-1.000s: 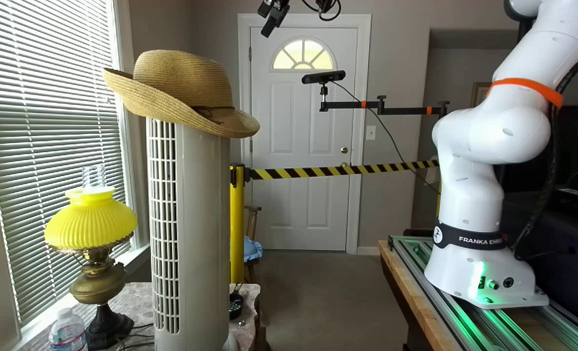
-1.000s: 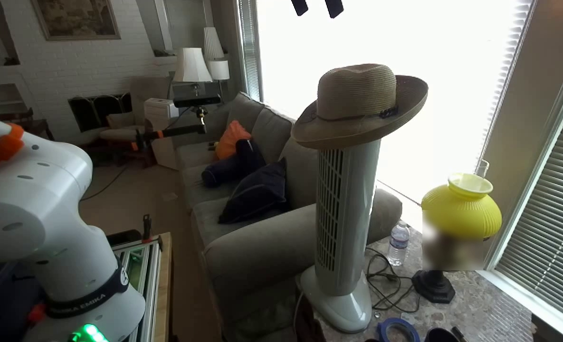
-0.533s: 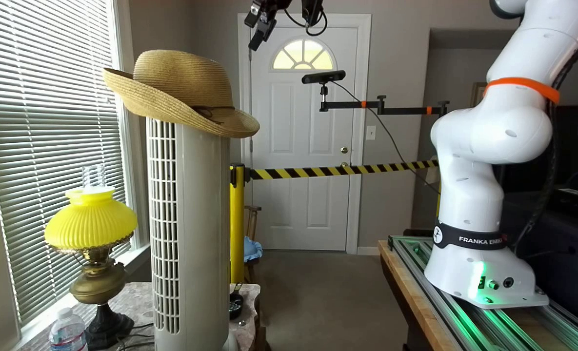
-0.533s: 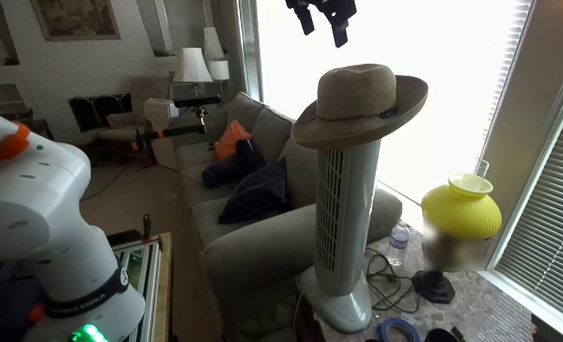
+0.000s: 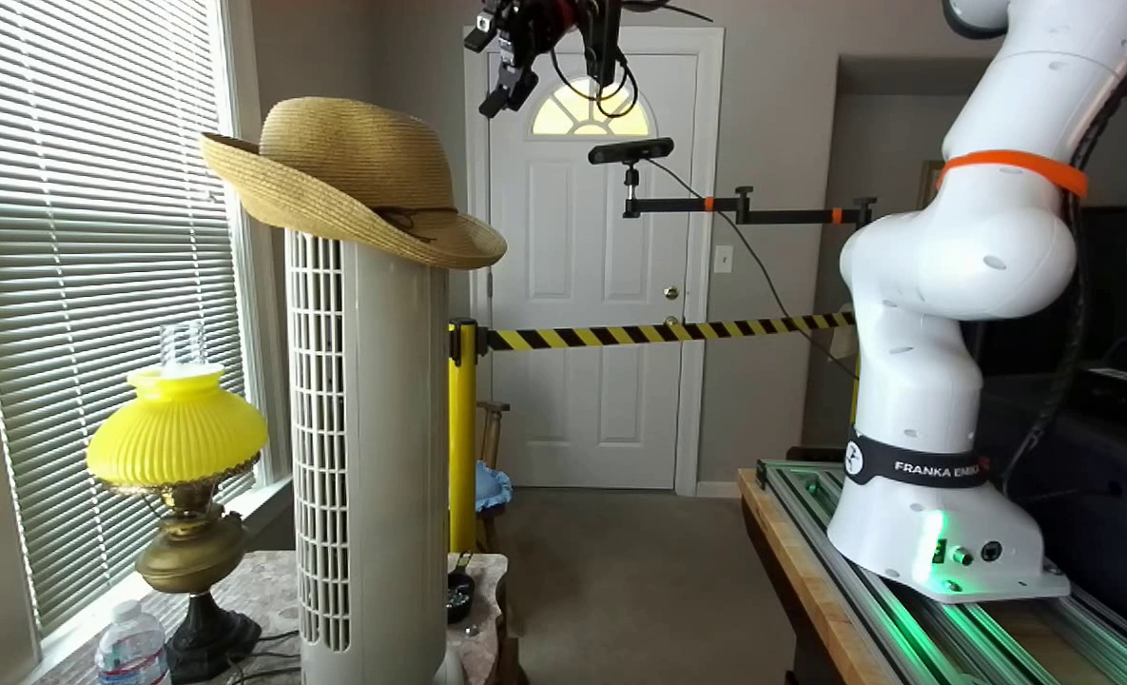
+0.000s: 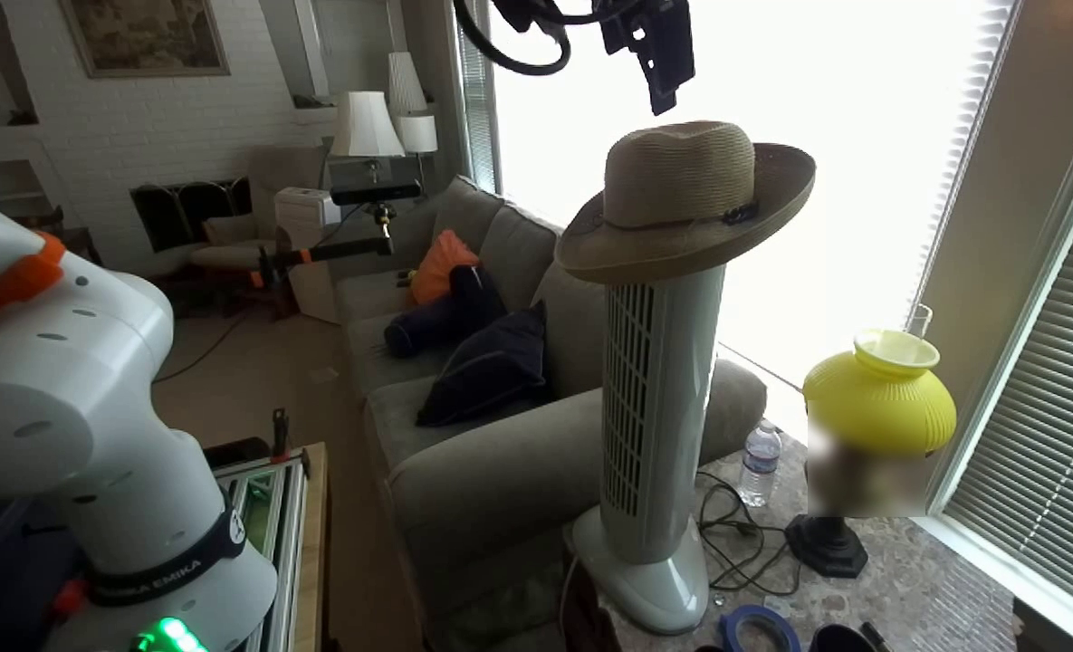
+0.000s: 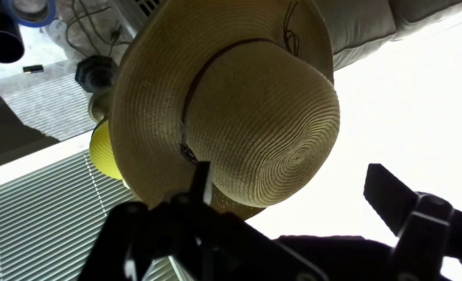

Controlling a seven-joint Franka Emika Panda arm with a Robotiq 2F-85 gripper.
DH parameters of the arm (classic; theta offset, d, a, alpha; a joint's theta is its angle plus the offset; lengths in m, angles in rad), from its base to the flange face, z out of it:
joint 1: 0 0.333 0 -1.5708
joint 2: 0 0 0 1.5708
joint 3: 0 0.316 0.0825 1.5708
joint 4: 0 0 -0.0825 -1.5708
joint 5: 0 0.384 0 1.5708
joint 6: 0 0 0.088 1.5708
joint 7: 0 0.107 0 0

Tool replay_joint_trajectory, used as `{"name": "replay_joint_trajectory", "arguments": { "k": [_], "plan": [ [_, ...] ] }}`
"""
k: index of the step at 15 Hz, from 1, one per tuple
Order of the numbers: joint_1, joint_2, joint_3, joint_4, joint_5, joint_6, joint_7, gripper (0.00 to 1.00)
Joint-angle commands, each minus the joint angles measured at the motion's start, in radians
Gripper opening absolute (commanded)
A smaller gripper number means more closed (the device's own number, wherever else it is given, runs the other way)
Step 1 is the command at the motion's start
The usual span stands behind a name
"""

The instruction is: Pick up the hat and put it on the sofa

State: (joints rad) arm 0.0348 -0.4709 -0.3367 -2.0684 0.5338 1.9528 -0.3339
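Above the hat (image 5: 354, 176), seemingly, splayed hand (image 7: 288, 168).

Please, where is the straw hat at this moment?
In an exterior view, the straw hat sits left of centre, on top of the tower fan, with the gripper higher and to the right.

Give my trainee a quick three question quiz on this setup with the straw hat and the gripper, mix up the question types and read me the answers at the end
1. What is the straw hat resting on?

2. True or false: the gripper is shut on the brim of the straw hat.

3. Which of these is on the sofa?
A) the water bottle
B) the orange cushion
C) the roll of blue tape

Key:
1. The top of the tall slatted tower.
2. False: the gripper is open and clear of the straw hat.
3. B.
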Motion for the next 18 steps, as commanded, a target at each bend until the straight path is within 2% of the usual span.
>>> {"name": "replay_joint_trajectory", "arguments": {
  "k": [1, 10, 11, 12, 13, 15, 18],
  "plan": [
    [-0.02, 0.037, -0.019, 0.0, 0.097, -0.055, 0.001, 1.0],
    [-0.053, 0.131, 0.063, -0.011, 0.128, -0.061, 0.042, 0.98],
    [-0.054, 0.14, 0.072, -0.009, 0.13, -0.06, 0.047, 0.87],
    [-0.055, 0.147, 0.081, -0.007, 0.13, -0.059, 0.056, 0.85],
    [-0.056, 0.154, 0.09, -0.005, 0.13, -0.056, 0.061, 0.73],
    [-0.059, 0.161, 0.105, -0.002, 0.128, -0.052, 0.072, 0.55],
    [-0.065, 0.167, 0.121, 0.006, 0.122, -0.041, 0.083, 0.49]
  ]
}}
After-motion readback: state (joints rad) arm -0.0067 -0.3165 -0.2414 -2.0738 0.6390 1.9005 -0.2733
